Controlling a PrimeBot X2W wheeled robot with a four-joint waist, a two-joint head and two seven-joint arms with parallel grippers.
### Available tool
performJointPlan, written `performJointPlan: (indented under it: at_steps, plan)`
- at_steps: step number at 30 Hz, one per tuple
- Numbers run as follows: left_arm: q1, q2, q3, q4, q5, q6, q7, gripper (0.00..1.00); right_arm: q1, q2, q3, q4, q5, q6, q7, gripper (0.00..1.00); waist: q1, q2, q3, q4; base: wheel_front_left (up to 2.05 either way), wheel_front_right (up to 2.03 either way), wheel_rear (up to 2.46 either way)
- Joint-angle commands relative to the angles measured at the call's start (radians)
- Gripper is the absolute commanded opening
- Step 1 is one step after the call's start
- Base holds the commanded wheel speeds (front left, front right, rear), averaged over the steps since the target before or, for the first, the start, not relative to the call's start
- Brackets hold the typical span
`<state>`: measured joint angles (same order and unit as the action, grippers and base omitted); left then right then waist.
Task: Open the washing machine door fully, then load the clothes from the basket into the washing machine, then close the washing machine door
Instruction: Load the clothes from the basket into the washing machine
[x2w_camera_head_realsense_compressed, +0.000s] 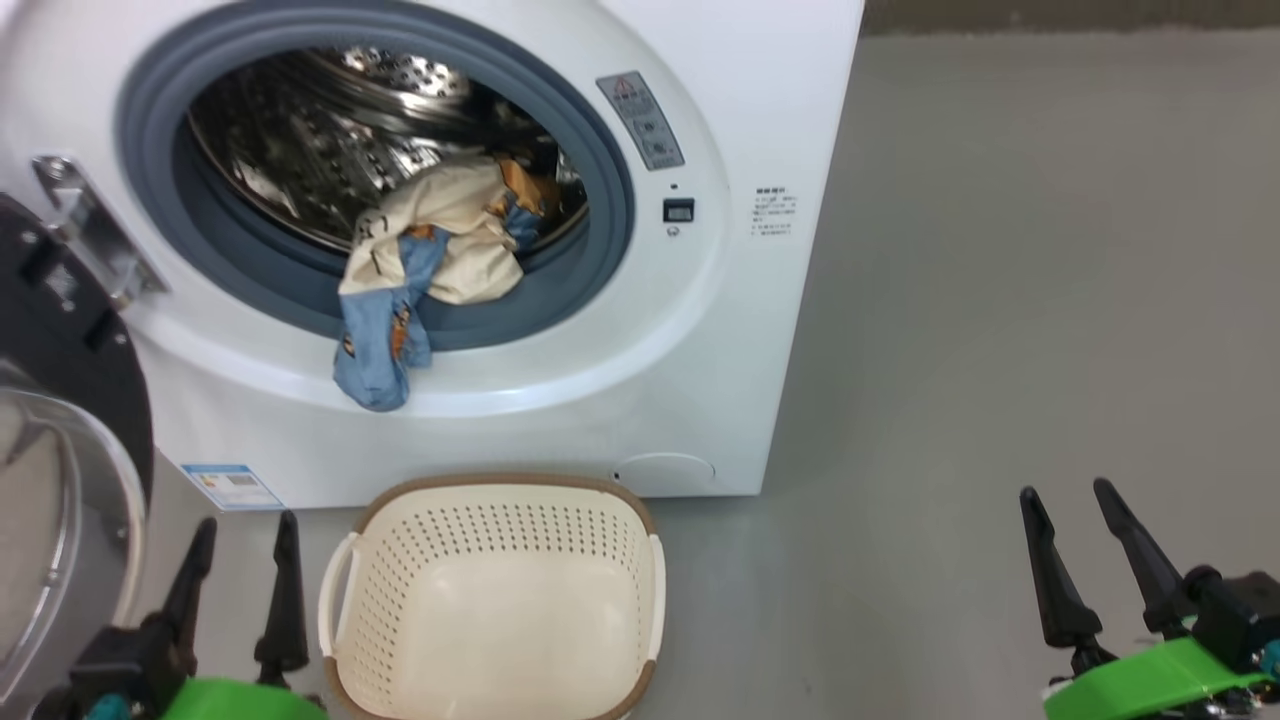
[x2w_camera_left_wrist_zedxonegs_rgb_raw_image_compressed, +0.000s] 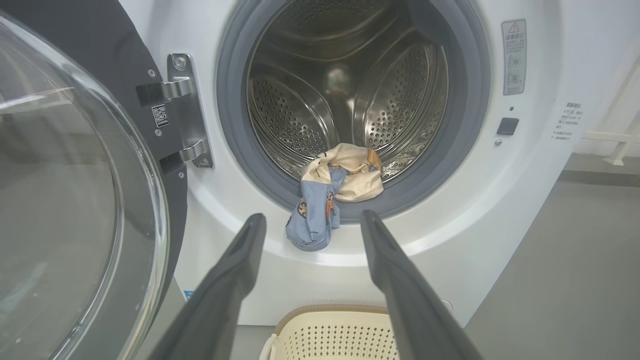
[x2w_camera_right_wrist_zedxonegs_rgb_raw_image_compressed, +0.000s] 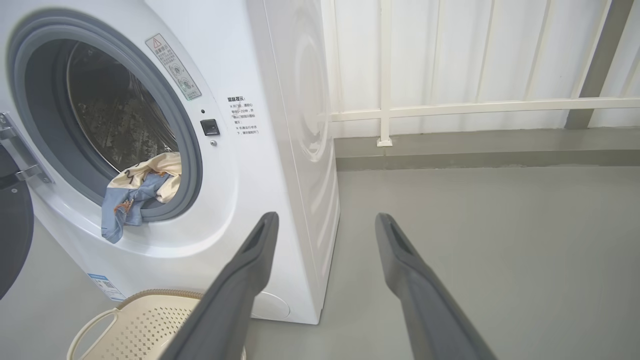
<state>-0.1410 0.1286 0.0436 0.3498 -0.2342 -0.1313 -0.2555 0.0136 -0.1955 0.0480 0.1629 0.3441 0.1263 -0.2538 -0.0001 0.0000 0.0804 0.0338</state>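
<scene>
Treat the clothes (x2w_camera_head_realsense_compressed: 430, 270) as soft, light and limp. Find them draped over the gasket's (x2w_camera_head_realsense_compressed: 600, 200) near lip, blue end hanging outside the washing machine (x2w_camera_head_realsense_compressed: 760, 120). Pinch the bunched cream fold, probably thickest. Note left gripper (x2w_camera_head_realsense_compressed: 247, 522) and right gripper (x2w_camera_head_realsense_compressed: 1066, 490): spread wide, empty.

- Your left gripper (x2w_camera_head_realsense_compressed: 247, 524) has two long black fingers (x2w_camera_head_realsense_compressed: 285, 590) that taper to blunt points.
- Your right gripper (x2w_camera_head_realsense_compressed: 1067, 493) has the same pair, set on chunky black knuckles (x2w_camera_head_realsense_compressed: 1225, 610).
- A bright green collar (x2w_camera_head_realsense_compressed: 1150, 682) wraps each base.
- Up close, your fingers look matte dark grey.
</scene>
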Motion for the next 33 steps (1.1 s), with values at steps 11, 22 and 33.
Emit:
performJointPlan:
  at_steps: [11,22,33]
  plan:
    - [0.110,0.002,0.049,-0.118,0.022,0.001,-0.006,1.00,0.048,-0.015,-0.005,-0.035,-0.001,0.004,-0.008,1.00,0.0001,0.0000,-0.064,0.017,0.00,0.00,0.00]
    - [0.134,-0.001,0.061,-0.148,0.024,0.001,-0.006,1.00,0.052,-0.007,-0.009,-0.046,-0.003,0.004,-0.008,1.00,0.0001,0.0000,-0.052,0.021,0.00,0.00,0.00]
    - [0.074,-0.008,0.054,-0.133,0.028,0.001,-0.006,1.00,0.020,-0.010,-0.011,-0.056,-0.003,0.004,-0.008,1.00,0.0001,0.0000,0.022,0.024,0.00,0.00,0.00]
